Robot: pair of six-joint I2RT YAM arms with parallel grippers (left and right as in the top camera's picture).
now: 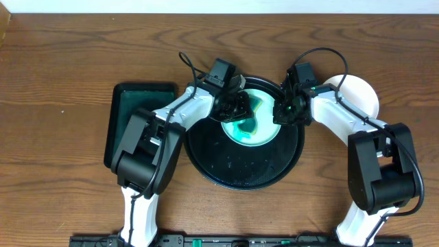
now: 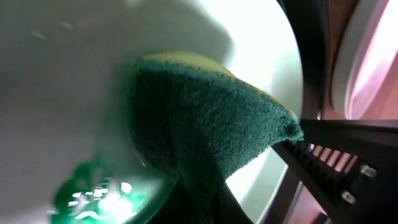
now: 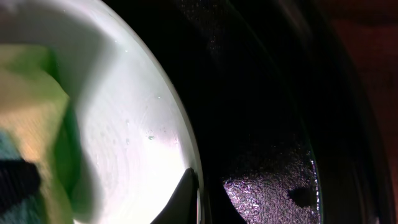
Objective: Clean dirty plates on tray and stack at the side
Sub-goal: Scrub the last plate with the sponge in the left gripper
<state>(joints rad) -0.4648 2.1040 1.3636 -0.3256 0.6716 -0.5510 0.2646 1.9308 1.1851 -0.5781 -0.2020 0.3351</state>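
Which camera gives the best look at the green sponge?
The left wrist view: the sponge fills the middle of the frame, pressed on the smeared plate. Overhead, the left gripper mostly hides it. The right wrist view catches only a blurred yellow-green patch at its left edge.

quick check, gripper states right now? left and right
Left gripper: shut on the green sponge, which is against the plate.
Right gripper: at the plate's rim, one fingertip on it; shut.

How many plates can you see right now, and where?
2. One smeared plate lies on the round tray, under the sponge; one white plate sits on the table beside the tray's right side. Another may be hidden under it.
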